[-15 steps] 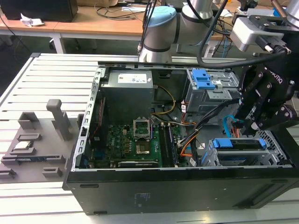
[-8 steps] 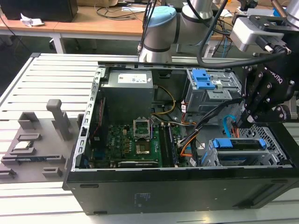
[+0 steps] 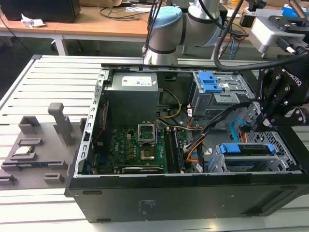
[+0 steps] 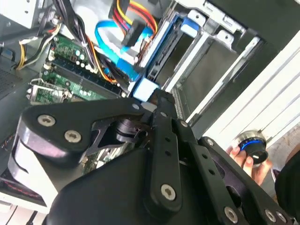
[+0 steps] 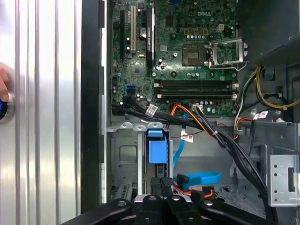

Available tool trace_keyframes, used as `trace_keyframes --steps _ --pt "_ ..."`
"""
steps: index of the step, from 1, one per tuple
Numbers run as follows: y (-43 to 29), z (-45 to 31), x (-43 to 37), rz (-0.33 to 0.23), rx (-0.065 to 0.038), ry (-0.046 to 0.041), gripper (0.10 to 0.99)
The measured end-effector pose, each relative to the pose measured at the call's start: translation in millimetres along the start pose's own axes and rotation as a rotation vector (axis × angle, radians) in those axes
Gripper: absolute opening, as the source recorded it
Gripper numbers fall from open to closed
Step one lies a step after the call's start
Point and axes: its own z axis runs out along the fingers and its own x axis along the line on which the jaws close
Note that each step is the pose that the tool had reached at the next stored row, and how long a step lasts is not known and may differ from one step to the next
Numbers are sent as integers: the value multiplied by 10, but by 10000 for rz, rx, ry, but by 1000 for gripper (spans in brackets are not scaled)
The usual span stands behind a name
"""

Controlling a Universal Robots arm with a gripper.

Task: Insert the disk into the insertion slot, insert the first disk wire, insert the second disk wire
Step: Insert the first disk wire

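I judge the first step done. The disk in its blue carrier sits inside the slot, standing on edge between the perforated walls. That leaves the wires as the work in hand.

In the exterior view my claw hangs close above the slot, tilted down toward it. In the first wrist view my fingers stand narrow, almost touching. I cannot tell whether they pinch a plug or nothing at all.

Just past my fingertips, at the slot's mouth, is a blue block, and it shows at the same place in the second wrist view. It may be the carrier's end or a plug; I cannot say which.

The blue cable loops beside the slot, and one end lies right next to my claw. In the second wrist view it runs as a flat band from the slot toward the motherboard. I take it for one of the disk wires, and I cannot see whether it is seated in the disk.

The orange wires and a bundle of black ones crowd the same side of the slot. Any move from here calls for a small, square approach to the disk's end. The plug has to line up with its socket, the push has to be light, and the loose bundles must not snag.
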Motion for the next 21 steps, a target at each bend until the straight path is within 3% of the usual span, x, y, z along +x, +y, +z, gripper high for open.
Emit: trace_keyframes --steps 4,7,10,15,16,21 --pt "-144 -6 -92 0 -6 1 106" --pt "-202 15 -153 0 -17 -1 106" --pt "-252 136 -273 1 -22 11 106" --pt "-306 268 -454 3 -24 45 106" --pt "-308 304 -467 2 -23 46 106" --pt "-308 306 -468 3 -23 71 106"
